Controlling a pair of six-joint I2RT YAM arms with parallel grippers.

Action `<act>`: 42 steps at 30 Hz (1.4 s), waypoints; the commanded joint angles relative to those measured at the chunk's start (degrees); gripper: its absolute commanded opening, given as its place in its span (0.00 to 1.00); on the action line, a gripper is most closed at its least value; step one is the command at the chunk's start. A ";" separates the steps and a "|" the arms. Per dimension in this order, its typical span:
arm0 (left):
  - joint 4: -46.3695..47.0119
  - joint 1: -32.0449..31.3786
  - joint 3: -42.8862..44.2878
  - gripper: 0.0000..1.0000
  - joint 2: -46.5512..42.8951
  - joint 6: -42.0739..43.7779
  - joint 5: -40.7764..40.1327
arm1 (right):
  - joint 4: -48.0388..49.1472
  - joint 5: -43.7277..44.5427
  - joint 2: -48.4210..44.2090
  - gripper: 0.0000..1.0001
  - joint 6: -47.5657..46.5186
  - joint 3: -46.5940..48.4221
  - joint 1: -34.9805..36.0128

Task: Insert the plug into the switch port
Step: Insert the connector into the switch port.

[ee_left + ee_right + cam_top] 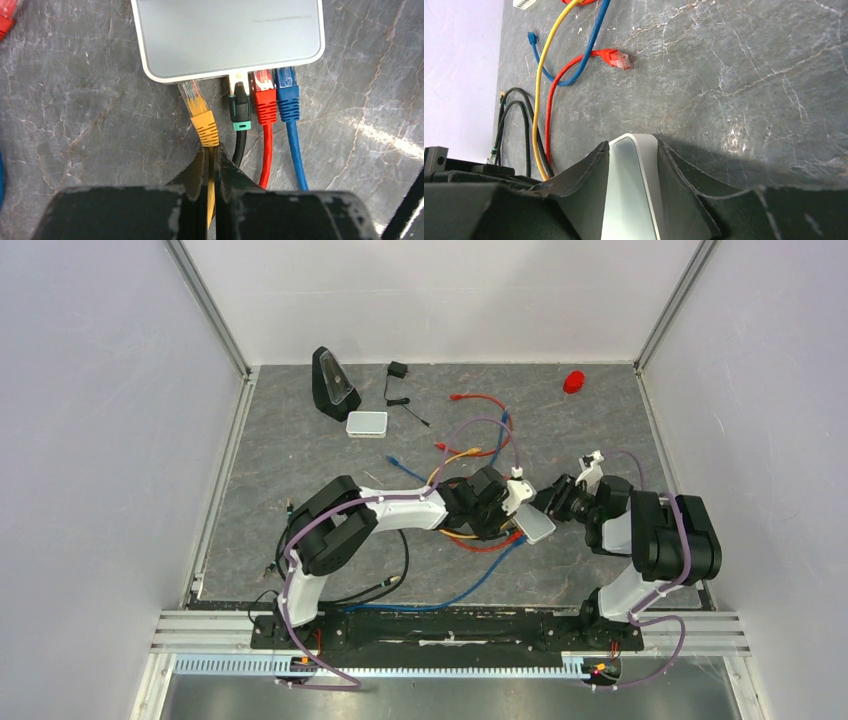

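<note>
Behind plug (201,112), left hand (212,155) low

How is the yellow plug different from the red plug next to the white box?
The yellow plug leans sideways, its clear tip showing outside the box; the red plug sits straight in the box's edge. The left end effector pinches the yellow plug's cable; the red plug's cable lies free. Both are the same kind of plug with ribbed sleeves.
</note>
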 commanded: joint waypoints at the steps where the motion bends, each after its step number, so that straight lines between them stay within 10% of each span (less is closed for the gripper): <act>1: 8.01 0.21 0.37 0.02 3.05 10.61 -6.24 | -8.77 -8.32 3.25 0.42 -1.24 -1.59 3.94; 16: -0.94 4.77 0.22 0.02 1.44 12.65 10.15 | -15.22 -7.45 -0.80 0.43 -15.03 0.89 4.08; 42: -9.70 8.16 9.23 0.02 6.32 11.50 13.01 | -5.38 -10.51 1.44 0.41 -12.59 -0.56 13.70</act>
